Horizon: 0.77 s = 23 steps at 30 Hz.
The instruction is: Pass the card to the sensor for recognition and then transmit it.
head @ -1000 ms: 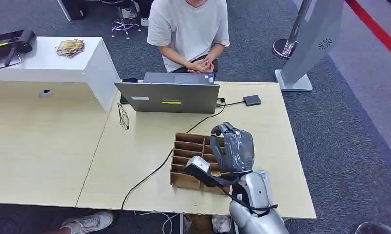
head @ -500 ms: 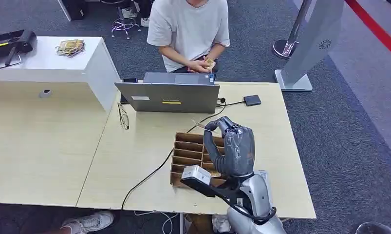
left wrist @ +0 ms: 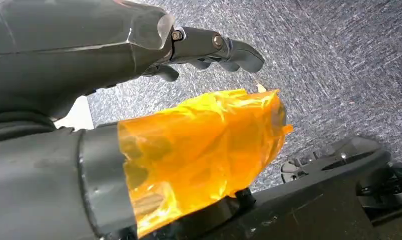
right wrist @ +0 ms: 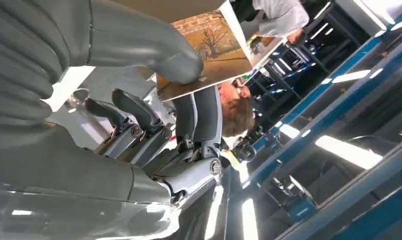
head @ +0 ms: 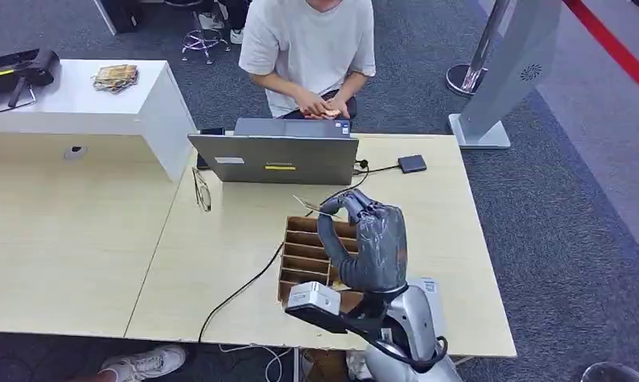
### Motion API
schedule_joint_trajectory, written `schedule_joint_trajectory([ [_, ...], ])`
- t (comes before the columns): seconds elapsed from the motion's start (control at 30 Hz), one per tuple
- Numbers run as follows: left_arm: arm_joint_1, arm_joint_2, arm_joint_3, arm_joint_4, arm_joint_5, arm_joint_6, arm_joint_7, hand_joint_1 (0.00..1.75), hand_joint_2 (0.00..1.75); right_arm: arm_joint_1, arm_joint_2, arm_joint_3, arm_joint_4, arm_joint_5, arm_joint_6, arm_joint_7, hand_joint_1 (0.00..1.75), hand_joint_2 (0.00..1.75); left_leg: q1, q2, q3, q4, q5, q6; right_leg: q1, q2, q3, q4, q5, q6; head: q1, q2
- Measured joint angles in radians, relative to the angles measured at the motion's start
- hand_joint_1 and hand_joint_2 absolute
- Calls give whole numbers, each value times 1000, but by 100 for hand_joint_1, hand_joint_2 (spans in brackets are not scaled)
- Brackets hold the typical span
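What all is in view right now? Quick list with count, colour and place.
card: one, brown picture face, pinched in the right hand above the tray
tray: one, brown, slotted, table centre
laptop: one, grey, far table edge
sensor: one, dark, right of laptop, cabled
glasses: one pair, left of laptop
white counter: one, far left, holding a card stack and black device
person: one, white shirt, seated behind laptop
right hand: grey, raised over tray
left hand: dark, hanging over carpet

Matt wooden table (head: pixel 220 239), brown cardboard tray (head: pixel 300 247)
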Motion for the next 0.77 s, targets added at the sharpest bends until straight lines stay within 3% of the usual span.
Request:
schedule_joint_trajectory([
  [0.77, -2, 0, -10, 0, -45, -24, 5, 0, 0, -153, 59, 9, 119, 8, 55, 46, 175, 175, 0, 0, 0, 0, 0, 0, 0, 0, 0, 0, 0, 0, 0, 0],
])
